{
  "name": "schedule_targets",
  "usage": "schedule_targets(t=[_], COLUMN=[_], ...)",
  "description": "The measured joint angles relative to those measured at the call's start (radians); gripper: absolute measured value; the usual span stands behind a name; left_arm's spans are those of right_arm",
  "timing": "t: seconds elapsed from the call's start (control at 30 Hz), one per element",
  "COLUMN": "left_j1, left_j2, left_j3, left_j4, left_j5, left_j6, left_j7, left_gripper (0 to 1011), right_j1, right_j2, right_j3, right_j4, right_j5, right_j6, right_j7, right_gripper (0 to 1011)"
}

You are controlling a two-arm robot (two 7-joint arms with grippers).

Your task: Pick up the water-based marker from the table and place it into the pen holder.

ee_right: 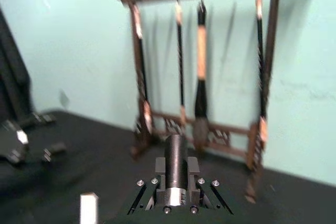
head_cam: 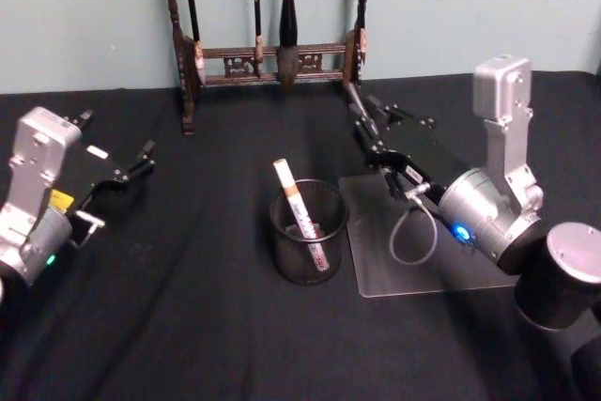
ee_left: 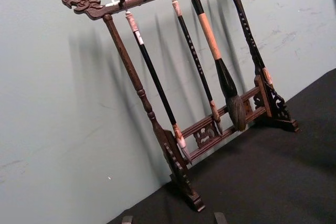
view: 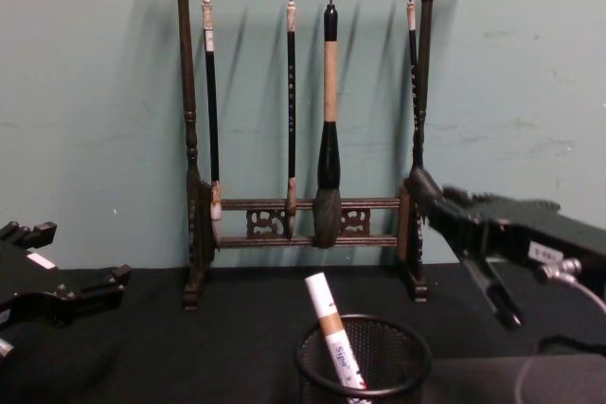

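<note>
One marker [head_cam: 299, 210] in pen holder [head_cam: 285, 253], top tilted left; left tool [head_cam: 120, 185], right tool [head_cam: 360, 115] spread.

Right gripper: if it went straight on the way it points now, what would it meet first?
Most likely the wooden brush rack, around its lower rails beside the large hanging brush. The right gripper aims straight at it, though depth is unclear.

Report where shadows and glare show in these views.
Left wrist view: the brush rack and its hanging brushes throw distinct dark shadows on the green wall behind. Chest view: the same shadows look softer. Right wrist view: fainter still. Head view: the clear mat beside the pen holder gives a pale sheen; the black tablecloth shows hardly any shadow.
</note>
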State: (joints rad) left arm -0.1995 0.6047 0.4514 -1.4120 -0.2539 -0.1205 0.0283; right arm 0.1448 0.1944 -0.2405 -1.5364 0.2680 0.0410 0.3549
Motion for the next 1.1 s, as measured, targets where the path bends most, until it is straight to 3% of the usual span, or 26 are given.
schedule_targets(t=[0.17,0.33,1.1], left_j1=[0.0,0.0,0.0], left_j2=[0.0,0.0,0.0], left_j3=[0.0,0.0,0.0], left_j4=[0.0,0.0,0.0], left_j5=[0.0,0.0,0.0], left_j6=[0.0,0.0,0.0], left_j7=[0.0,0.0,0.0], left_gripper=[1001,1001,1001], right_j1=[-0.016,-0.022,0.008], right_j2=[-0.017,-0.02,-0.013], right_j3=[-0.021,-0.051,-0.145], right_j4=[0.006,0.017,0.073], right_j5=[0.041,0.05,0.081], right_j6=[-0.118,-0.177,-0.19], right_j7=[0.04,0.059,0.056], right_gripper=[243,242,243])
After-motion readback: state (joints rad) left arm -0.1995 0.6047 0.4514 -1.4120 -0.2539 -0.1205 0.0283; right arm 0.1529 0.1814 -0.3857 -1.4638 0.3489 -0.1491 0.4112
